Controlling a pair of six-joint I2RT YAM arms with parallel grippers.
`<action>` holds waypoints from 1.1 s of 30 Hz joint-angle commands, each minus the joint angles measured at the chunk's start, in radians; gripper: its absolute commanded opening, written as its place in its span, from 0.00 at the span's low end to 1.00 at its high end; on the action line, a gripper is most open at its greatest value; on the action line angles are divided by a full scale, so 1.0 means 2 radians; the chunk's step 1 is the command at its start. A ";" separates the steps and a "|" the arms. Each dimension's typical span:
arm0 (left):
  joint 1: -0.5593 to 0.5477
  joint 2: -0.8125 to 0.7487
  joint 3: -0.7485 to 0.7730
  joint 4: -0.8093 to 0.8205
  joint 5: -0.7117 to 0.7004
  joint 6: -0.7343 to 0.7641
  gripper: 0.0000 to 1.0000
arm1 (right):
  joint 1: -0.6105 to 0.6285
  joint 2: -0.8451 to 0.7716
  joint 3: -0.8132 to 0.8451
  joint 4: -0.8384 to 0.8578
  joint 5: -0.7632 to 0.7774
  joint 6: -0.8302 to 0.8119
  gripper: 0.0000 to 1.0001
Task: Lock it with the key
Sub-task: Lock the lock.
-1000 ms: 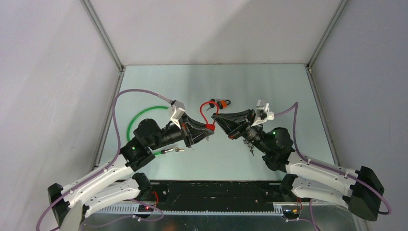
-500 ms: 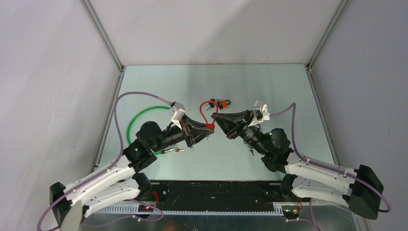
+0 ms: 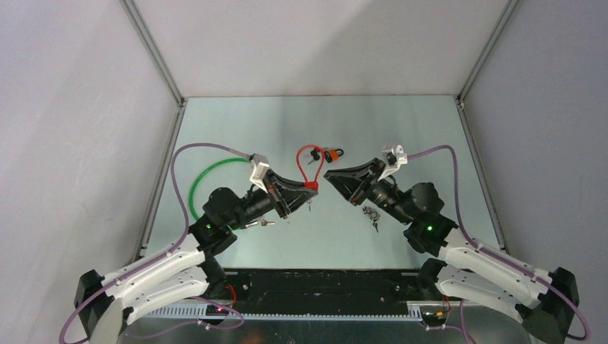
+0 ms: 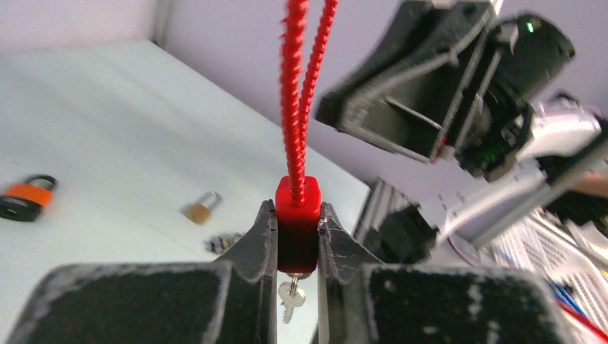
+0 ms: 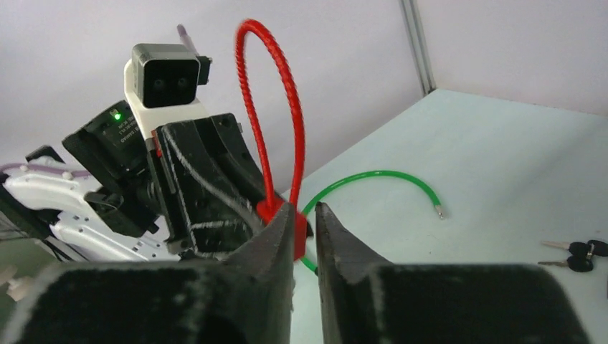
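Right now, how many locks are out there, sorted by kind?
Cable locks: 2, the red cable lock pinched between the left fingers and the green cable lock lying loose.
Padlocks: 2, the orange padlock and the small brass padlock.
Total: 4 locks.

A pale green worktop (image 3: 430, 129) sits boxed in by plain white walls (image 3: 323, 43), with metal struts (image 3: 153, 54) rising from its far corners.
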 commanded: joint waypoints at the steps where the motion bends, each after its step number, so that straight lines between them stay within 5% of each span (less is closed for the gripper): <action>1: 0.018 -0.010 0.007 0.085 -0.060 -0.017 0.00 | -0.024 -0.047 0.020 -0.043 -0.026 0.034 0.26; 9: 0.020 -0.007 0.025 0.085 -0.058 -0.049 0.00 | -0.020 -0.047 0.008 -0.047 -0.066 0.024 0.68; 12: 0.020 -0.011 0.036 0.085 -0.057 -0.086 0.00 | -0.009 -0.021 0.002 -0.009 -0.097 0.027 0.74; 21: 0.022 -0.020 0.066 0.089 0.000 -0.132 0.00 | 0.018 0.051 0.002 0.123 -0.135 0.066 0.73; 26: 0.021 -0.010 0.078 0.107 0.057 -0.133 0.00 | 0.018 0.074 0.002 0.186 -0.157 0.085 0.58; 33: 0.021 0.002 0.084 0.142 0.106 -0.137 0.00 | 0.018 0.102 0.002 0.272 -0.174 0.124 0.60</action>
